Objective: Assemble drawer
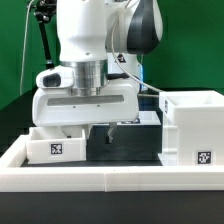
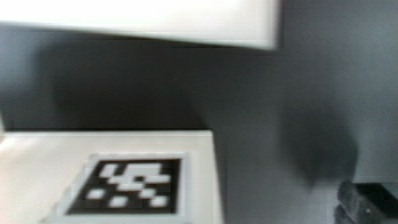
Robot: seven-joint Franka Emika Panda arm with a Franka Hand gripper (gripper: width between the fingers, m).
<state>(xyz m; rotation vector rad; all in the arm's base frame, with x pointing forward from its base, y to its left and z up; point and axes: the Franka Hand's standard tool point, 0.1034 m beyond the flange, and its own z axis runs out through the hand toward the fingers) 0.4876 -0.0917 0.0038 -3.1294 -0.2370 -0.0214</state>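
Note:
The drawer's tall boxy housing [image 1: 193,122] stands at the exterior view's right, with a tag low on its front. A small open-top tray [image 1: 55,145] with a tag sits at the left. My gripper [image 1: 103,129] hangs low over the dark table between them, close beside the tray. It holds nothing and its jaws look open. In the wrist view a tagged white tray face [image 2: 125,180] fills one corner. One dark fingertip [image 2: 375,203] shows at the edge and the other is hidden. A blurred white part [image 2: 160,20] lies further off.
The low white rim [image 1: 100,177] runs along the table's front edge. More white parts [image 1: 150,105] show behind my hand, partly hidden by it. A dark stand [image 1: 40,40] rises at the back left before a green backdrop.

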